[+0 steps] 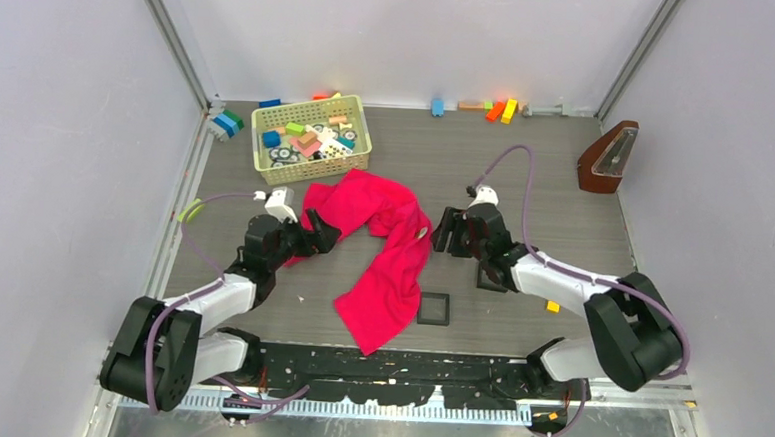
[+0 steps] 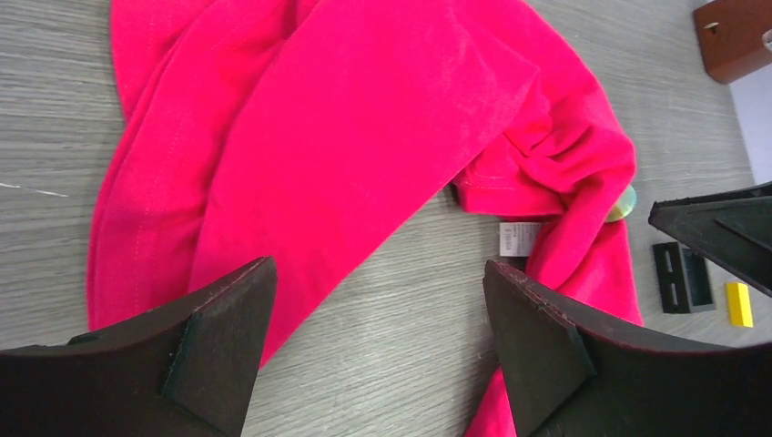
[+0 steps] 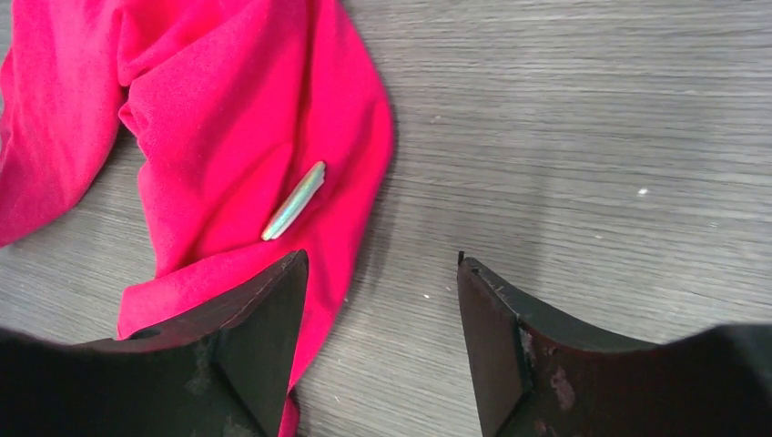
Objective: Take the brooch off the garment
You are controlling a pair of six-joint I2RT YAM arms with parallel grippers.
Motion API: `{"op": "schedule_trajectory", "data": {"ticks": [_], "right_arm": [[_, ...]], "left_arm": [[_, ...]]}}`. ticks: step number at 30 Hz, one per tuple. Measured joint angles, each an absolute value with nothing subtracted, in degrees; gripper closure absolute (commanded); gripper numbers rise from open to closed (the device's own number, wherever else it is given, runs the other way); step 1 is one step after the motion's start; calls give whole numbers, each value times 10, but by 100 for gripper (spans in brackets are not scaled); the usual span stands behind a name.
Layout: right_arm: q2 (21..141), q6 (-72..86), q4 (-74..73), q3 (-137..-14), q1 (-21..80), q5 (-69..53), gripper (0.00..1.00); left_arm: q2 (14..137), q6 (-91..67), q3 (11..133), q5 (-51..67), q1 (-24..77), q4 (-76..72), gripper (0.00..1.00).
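Observation:
The crimson-pink garment [image 1: 382,253] lies crumpled across the middle of the table. The brooch [image 1: 423,233] is a tiny pale disc on its right fold. It shows edge-on in the right wrist view [image 3: 293,201] and peeks out from the fold in the left wrist view [image 2: 624,203]. My left gripper [image 1: 325,231] is open at the garment's left side, over bare table and cloth edge [image 2: 379,273]. My right gripper [image 1: 443,229] is open just right of the brooch [image 3: 382,264], with its left finger [image 3: 246,328] over the cloth edge.
A yellow basket [image 1: 311,137] of toy blocks stands behind the garment. Two black square trays [image 1: 434,308] [image 1: 490,280] lie near the front. A small yellow block [image 1: 553,306] lies by the right arm. A brown metronome [image 1: 607,158] stands at the back right. Loose blocks [image 1: 499,109] line the back wall.

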State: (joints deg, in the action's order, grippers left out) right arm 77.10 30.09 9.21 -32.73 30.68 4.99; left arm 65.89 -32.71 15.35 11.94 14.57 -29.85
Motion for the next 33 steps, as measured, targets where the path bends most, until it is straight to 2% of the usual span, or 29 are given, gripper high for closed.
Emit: {"op": "schedule_trajectory", "data": {"ticks": [5, 13, 15, 21, 23, 30, 33], "right_arm": [[820, 301, 94, -348, 324, 35, 41], [879, 312, 103, -366, 328, -9, 45], [902, 321, 116, -376, 328, -25, 50], [948, 348, 151, -394, 328, -79, 90], [948, 350, 151, -394, 328, -86, 97], [903, 349, 145, -382, 328, -72, 99], [855, 346, 143, -369, 328, -43, 100]], "left_arm": [[665, -314, 166, 93, 146, -268, 16], [666, -299, 173, 54, 149, -225, 16], [672, -296, 179, 47, 151, -219, 16], [713, -293, 210, 30, 154, -195, 16], [724, -293, 219, 25, 154, -183, 16], [738, -292, 245, -13, 154, -125, 19], [743, -295, 261, -44, 154, -86, 15]]}}
